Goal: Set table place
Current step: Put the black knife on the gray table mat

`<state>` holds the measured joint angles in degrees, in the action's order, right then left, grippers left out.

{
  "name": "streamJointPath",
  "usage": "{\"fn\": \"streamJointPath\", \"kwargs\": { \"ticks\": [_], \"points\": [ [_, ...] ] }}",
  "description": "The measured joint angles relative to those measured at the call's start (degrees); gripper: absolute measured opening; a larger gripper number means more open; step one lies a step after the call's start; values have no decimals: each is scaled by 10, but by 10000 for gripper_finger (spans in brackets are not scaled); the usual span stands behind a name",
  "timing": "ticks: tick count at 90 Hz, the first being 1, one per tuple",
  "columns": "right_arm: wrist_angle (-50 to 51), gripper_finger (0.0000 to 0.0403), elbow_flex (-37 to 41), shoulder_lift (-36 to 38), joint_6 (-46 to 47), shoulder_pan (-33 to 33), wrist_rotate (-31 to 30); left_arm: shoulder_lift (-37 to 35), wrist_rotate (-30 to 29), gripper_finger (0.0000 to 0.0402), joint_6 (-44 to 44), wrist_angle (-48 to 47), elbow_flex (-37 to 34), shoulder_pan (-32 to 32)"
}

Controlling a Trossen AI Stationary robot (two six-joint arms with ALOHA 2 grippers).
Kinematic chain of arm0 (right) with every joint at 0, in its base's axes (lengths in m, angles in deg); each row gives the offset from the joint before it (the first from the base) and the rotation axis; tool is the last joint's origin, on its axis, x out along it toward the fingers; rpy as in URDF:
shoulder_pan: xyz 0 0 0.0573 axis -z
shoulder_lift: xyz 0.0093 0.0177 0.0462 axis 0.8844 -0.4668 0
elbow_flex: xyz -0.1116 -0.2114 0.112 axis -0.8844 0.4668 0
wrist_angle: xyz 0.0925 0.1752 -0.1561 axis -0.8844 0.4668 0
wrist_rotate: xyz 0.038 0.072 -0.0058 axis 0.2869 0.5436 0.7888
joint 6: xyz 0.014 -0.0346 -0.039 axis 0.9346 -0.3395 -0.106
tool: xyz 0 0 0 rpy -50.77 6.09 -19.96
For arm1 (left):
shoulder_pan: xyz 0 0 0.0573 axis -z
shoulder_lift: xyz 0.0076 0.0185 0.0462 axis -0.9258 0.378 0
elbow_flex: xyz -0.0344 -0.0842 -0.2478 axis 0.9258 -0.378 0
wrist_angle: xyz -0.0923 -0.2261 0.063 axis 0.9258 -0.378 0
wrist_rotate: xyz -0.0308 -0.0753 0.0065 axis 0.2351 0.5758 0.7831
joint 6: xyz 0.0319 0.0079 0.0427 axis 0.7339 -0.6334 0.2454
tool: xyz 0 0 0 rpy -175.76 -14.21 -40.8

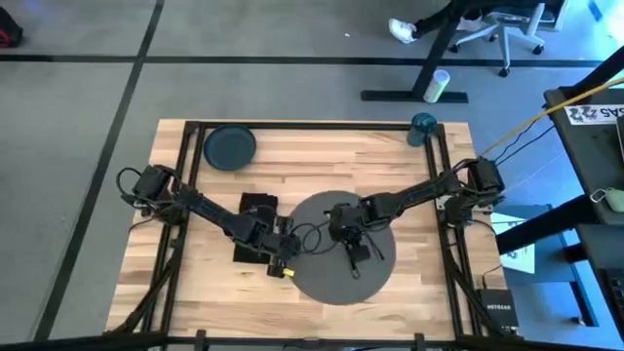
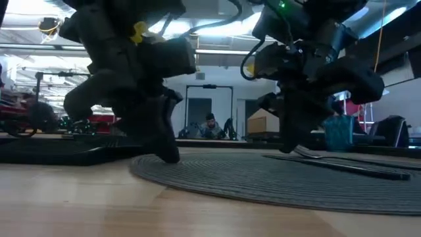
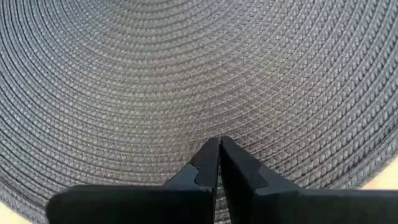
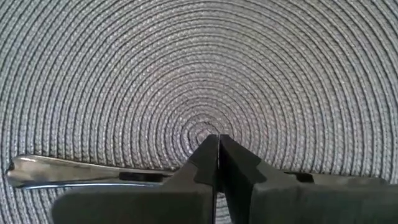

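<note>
Both tools, left (image 3: 217, 163) and right (image 4: 218, 163), pinched together over placemat (image 1: 322, 283) (cutlery (image 4: 74, 174) on it); plate (image 1: 229, 147) bare.

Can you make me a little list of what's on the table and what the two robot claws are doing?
Table: pale wood.
Placemat: round, grey, in the middle.
Plate: dark blue, far left corner, empty.
Cup: teal, far right corner.
Napkin: black, left of the placemat.
Cutlery: lying on the placemat.
Left claw: shut, at the placemat's left edge.
Right claw: shut, over the placemat's centre.
</note>
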<state>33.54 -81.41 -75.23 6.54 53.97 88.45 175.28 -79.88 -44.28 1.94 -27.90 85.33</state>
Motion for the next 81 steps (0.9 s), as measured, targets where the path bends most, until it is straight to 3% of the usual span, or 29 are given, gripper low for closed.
{"fn": "streamJointPath", "kwargs": {
  "ticks": [40,63,81],
  "points": [
    [-1,0,0,0,3,0,-3,-12,-31,0,60,-23,0,-62],
    [3,0,0,5,-8,0,-9,-65,-29,0,41,-28,9,-27],
    [4,0,0,3,-12,3,-18,-54,-28,0,10,-14,9,1]
  ]
}}
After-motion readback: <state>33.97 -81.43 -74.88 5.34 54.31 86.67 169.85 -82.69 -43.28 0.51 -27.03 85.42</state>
